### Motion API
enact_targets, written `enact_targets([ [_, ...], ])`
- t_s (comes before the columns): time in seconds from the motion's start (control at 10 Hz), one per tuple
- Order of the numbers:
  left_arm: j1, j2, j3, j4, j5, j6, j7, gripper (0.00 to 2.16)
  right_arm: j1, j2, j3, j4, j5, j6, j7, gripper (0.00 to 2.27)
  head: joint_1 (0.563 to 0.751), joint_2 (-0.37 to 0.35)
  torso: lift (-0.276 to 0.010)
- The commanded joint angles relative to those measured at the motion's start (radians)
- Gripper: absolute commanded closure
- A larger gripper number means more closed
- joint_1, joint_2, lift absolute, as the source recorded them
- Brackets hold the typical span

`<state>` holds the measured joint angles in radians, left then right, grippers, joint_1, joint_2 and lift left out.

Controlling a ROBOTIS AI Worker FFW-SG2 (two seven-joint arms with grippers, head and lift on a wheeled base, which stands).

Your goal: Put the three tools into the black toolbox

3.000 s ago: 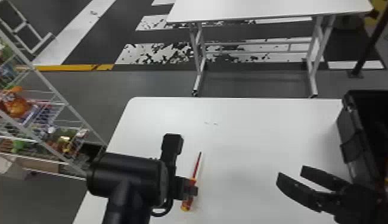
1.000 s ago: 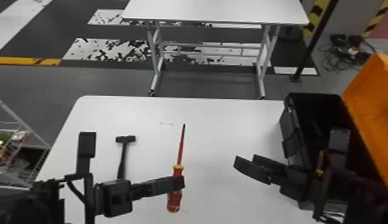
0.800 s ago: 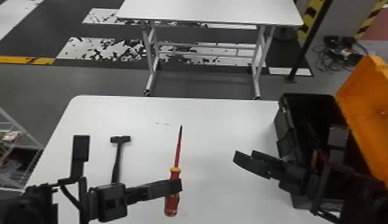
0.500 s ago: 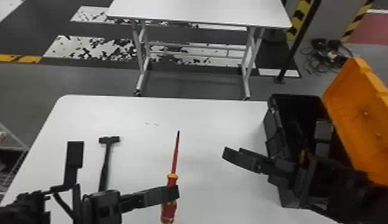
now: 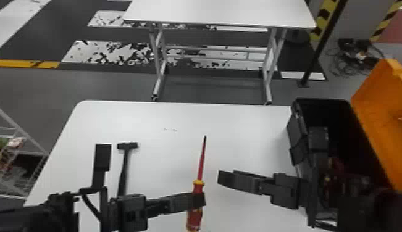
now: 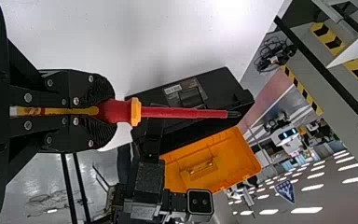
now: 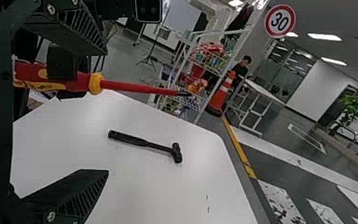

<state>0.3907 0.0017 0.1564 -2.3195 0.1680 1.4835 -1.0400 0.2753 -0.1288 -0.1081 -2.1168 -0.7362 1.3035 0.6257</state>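
The wide-spread right gripper (image 7: 107, 112) is brought nearer the red screwdriver (image 6: 182, 113), pinched by the left gripper (image 6: 106, 112) over the white table (image 5: 240, 132), so it can maybe be passed across (the black toolbox (image 5: 296, 131) is open).

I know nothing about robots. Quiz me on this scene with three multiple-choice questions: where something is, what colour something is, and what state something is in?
1. Where is the hammer?
A) On the floor
B) On the far table
C) On the near table

2. What colour is the lid of the black toolbox?
A) Orange
B) Blue
C) White

3. What state is the screwdriver in?
A) Lying loose
B) Gripped by the left end effector
C) Packed away

Answers:
1. C: it lies left of the screwdriver, on the white top.
2. A: the raised lid is plainly orange.
3. B: two black fingers close on its red handle.
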Motion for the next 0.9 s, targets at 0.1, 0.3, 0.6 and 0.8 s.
enact_targets([
  [0.1,-0.01,0.001,-0.014,0.017,-0.007,0.001,-0.003,1.79,-0.022,0.003,0.011,-0.002,-0.029,0.015,-0.001,0.1,0.695,0.07,-0.051],
  [0.3,-0.01,0.003,-0.026,0.022,-0.005,0.001,-0.005,1.79,-0.05,0.014,0.016,0.014,-0.029,0.012,0.0,0.1,0.695,0.074,-0.051],
  [0.6,-0.033,0.0,-0.078,0.039,-0.024,0.004,0.003,1.79,-0.077,0.031,0.048,0.064,-0.029,0.003,0.008,0.13,0.695,0.07,-0.051],
  [0.8,-0.039,0.0,-0.084,0.046,-0.025,0.004,0.005,1.79,-0.091,0.032,0.056,0.08,-0.022,-0.006,0.019,0.35,0.695,0.07,-0.051],
])
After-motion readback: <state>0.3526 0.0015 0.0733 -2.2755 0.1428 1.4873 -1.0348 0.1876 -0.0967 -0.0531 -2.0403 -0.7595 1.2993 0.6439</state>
